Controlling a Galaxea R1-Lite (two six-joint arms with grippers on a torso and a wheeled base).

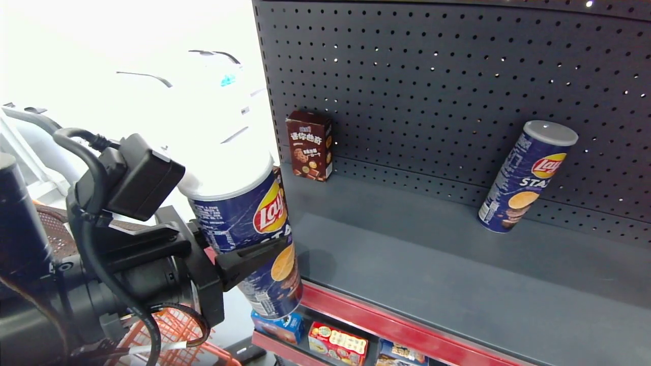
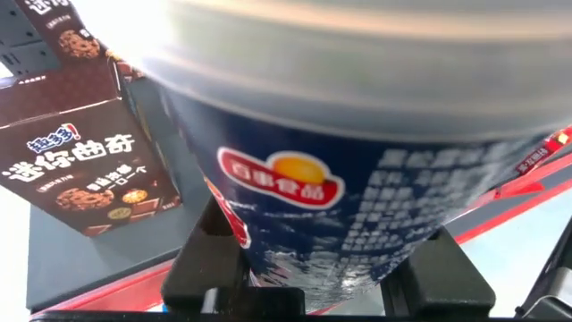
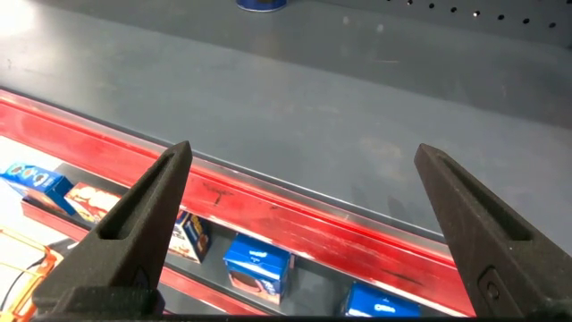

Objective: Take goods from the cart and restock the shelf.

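My left gripper (image 1: 244, 239) is shut on a blue chip can (image 1: 239, 213) with a white lid. It holds the can tilted in the air, just off the left end of the dark grey shelf (image 1: 432, 264). In the left wrist view the can (image 2: 357, 179) sits between the black fingers (image 2: 210, 268). A brown cookie box (image 1: 309, 146) stands at the shelf's back left and appears close beside the can (image 2: 85, 165). A second chip can (image 1: 526, 178) stands at the back right against the pegboard. My right gripper (image 3: 304, 152) is open over the shelf's red front edge (image 3: 295, 224).
The shelf between the cookie box and the second can is bare. Below the red front edge (image 1: 386, 320), a lower shelf holds small boxes (image 1: 338, 343) and blue packs (image 3: 257, 268). The orange cart (image 1: 178, 335) is at the lower left.
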